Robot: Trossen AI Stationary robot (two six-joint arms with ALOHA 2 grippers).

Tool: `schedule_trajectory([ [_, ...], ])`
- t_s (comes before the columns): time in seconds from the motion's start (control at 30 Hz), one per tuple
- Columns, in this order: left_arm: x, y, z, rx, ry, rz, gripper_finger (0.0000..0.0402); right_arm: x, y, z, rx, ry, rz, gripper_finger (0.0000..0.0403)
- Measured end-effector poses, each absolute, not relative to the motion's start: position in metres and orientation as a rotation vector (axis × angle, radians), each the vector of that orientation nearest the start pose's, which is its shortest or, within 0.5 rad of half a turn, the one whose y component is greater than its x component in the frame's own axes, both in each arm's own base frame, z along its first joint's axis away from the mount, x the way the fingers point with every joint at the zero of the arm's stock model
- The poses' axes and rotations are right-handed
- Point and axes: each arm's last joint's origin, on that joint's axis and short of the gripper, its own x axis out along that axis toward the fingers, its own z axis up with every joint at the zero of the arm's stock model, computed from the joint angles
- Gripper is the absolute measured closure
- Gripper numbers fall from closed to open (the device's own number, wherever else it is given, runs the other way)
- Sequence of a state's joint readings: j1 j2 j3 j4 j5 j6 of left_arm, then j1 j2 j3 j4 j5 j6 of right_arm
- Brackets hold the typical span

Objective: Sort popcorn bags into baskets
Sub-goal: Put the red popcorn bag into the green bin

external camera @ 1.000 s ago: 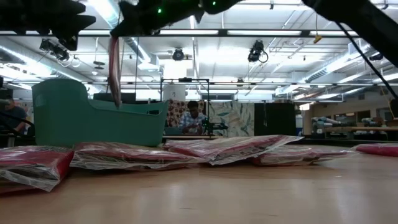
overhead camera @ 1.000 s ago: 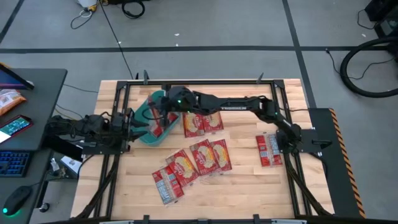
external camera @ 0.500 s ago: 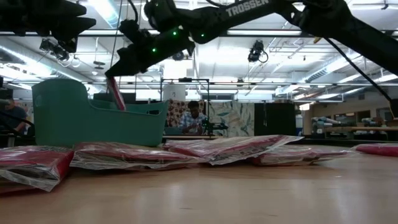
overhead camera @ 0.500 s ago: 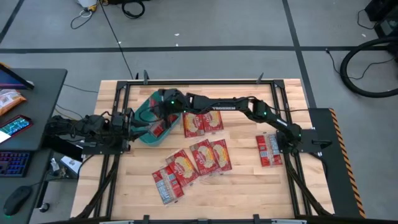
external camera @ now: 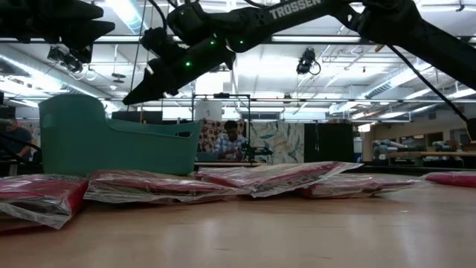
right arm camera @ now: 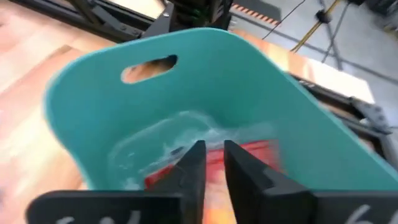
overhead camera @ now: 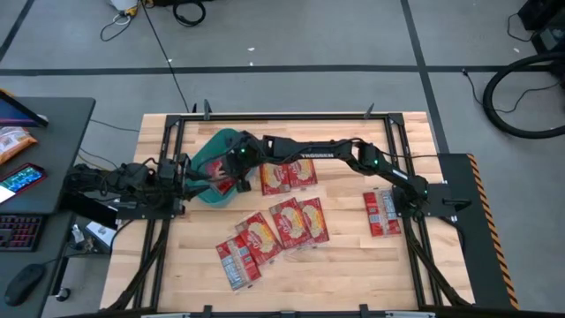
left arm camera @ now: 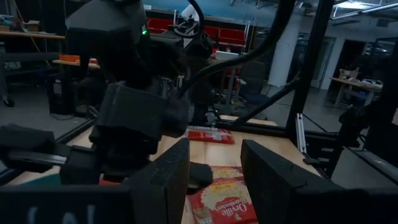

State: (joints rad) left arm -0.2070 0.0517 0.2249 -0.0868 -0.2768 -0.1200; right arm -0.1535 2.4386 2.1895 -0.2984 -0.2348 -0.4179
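Note:
The teal basket stands at the table's left-centre, also seen in the low view. My right gripper reaches across the table and hovers inside its mouth, open by a narrow gap and slanting down. A red popcorn bag lies on the basket's floor under the fingers. Other red popcorn bags lie flat on the table: two beside the basket, several in the middle, some at the right. My left gripper waits open at the table's left edge, level.
The basket's tall wall with a handle slot rises just beyond my right fingers. My left gripper sits close to the basket's left side. Bare wood lies along the near edge. A desk with a keyboard stands left of the table.
My right gripper has come down toward the basket and tipped its fingers downward. The red bag that hung from it sank into the basket and no longer hangs below the fingers; it has let go.

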Motion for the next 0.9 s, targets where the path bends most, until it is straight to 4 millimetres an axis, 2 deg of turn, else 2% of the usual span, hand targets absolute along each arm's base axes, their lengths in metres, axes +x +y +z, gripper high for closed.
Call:
schedule_trajectory([
  [0.13,0.082,-0.009,0.227,-0.140,-0.088,0.065,0.0251,0.548,-0.069,0.227,-0.292,0.531,0.180,0.0295],
  [0.23,0.082,-0.009,0.227,-0.140,-0.088,0.064,0.0251,0.543,-0.063,0.240,-0.314,0.547,0.138,0.0277],
  [0.37,0.082,-0.009,0.227,-0.140,-0.086,0.064,0.0251,0.534,-0.054,0.262,-0.340,0.568,0.057,0.0268],
  [0.5,0.083,-0.009,0.226,-0.138,-0.079,0.065,0.0251,0.524,-0.038,0.273,-0.347,0.648,-0.020,0.0268],
  [0.63,0.083,-0.009,0.225,-0.137,-0.074,0.065,0.0251,0.514,-0.022,0.275,-0.351,0.759,-0.082,0.0268],
  [0.9,0.083,-0.009,0.225,-0.140,-0.072,0.065,0.0251,0.497,0.000,0.260,-0.253,0.978,-0.113,0.0268],
])
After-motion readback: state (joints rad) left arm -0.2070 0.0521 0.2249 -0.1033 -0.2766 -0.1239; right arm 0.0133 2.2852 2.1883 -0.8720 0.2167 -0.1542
